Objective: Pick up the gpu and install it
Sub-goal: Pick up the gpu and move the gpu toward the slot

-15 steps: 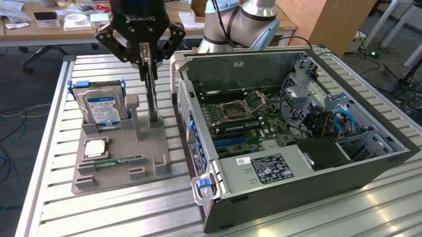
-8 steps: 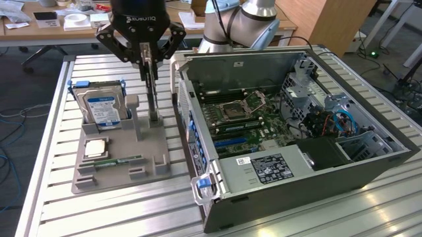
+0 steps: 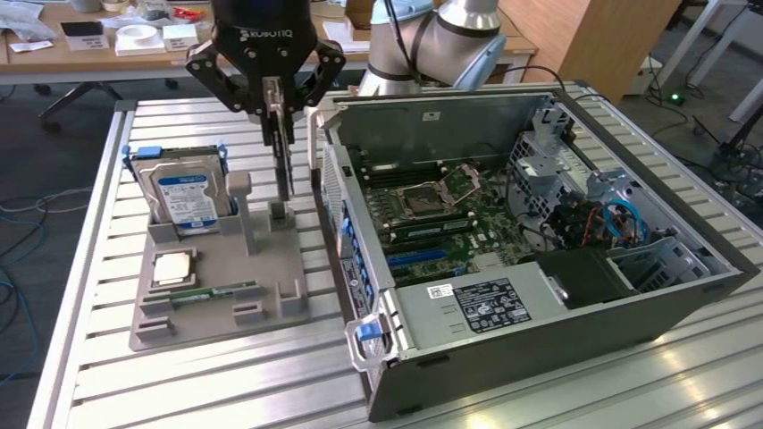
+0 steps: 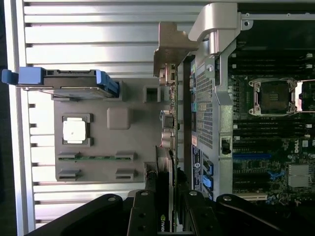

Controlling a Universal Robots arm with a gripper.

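The gpu (image 3: 284, 147) hangs on edge, seen as a thin dark strip, with my gripper (image 3: 277, 98) shut on its upper part. Its lower end sits right at the small slot post (image 3: 278, 216) of the grey holder tray (image 3: 277, 273); I cannot tell whether it has cleared the slot. From the wrist, the gpu (image 4: 170, 123) runs edge-on away from my gripper (image 4: 167, 199), its pale metal bracket (image 4: 170, 49) at the far end. It lies between the tray (image 4: 129, 118) and the wall of the open computer case (image 4: 209, 98). The motherboard (image 3: 444, 214) lies inside the case (image 3: 667, 295).
On the tray stand a blue-labelled hard drive (image 3: 185, 192), a CPU (image 3: 173, 266) and a RAM stick (image 3: 217, 292). A blue expansion slot (image 3: 423, 257) shows on the motherboard. The case's side wall (image 3: 339, 223) rises close beside the gpu. A desk with clutter (image 3: 131, 40) stands behind.
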